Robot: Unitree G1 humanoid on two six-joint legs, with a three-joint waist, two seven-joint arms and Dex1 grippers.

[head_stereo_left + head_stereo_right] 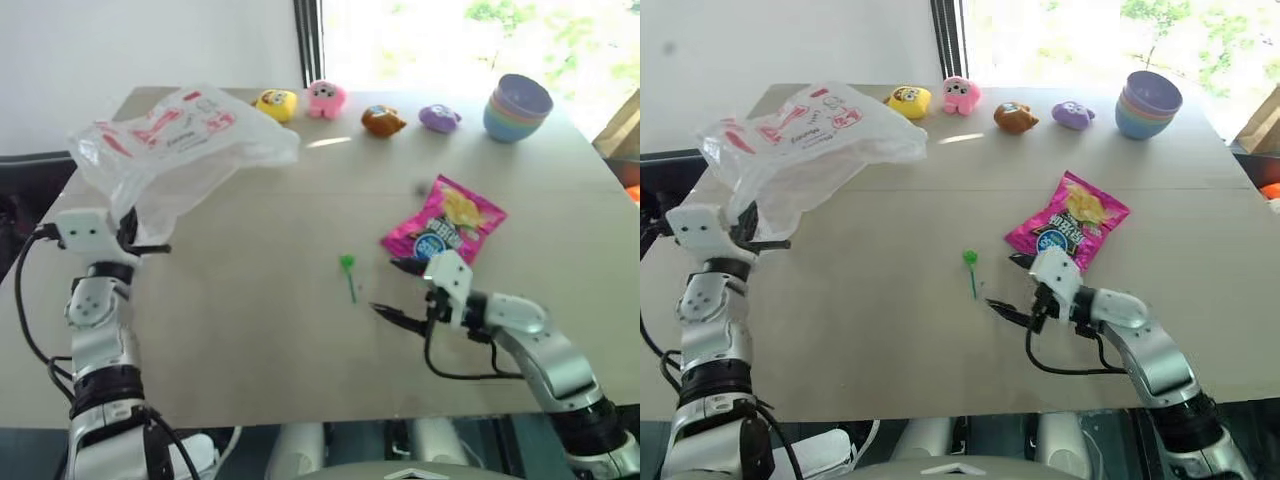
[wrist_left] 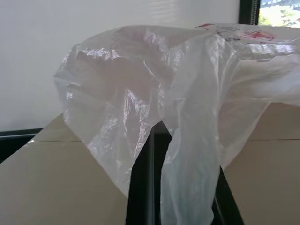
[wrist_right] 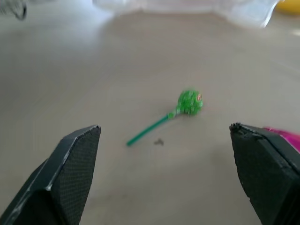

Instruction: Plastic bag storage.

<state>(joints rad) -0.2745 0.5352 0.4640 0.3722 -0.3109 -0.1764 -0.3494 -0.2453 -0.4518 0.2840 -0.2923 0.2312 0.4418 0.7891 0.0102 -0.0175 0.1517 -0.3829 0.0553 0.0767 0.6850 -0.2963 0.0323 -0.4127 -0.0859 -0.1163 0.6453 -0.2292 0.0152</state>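
Observation:
The plastic bag [image 1: 175, 140] is a crinkly translucent white film with red print, held up over the table's far left corner. My left gripper [image 1: 138, 238] is shut on its lower edge, and in the left wrist view the film [image 2: 187, 93] drapes over the black fingers [image 2: 143, 187]. My right gripper [image 1: 388, 288] hovers low over the middle of the table [image 1: 250, 330], open with nothing between its fingers. It is just right of a green lollipop [image 3: 189, 101].
A pink snack packet [image 1: 445, 228] lies just beyond the right gripper. Several small plush toys [image 1: 326, 98] line the far edge, with a stack of pastel bowls [image 1: 517, 107] at the far right.

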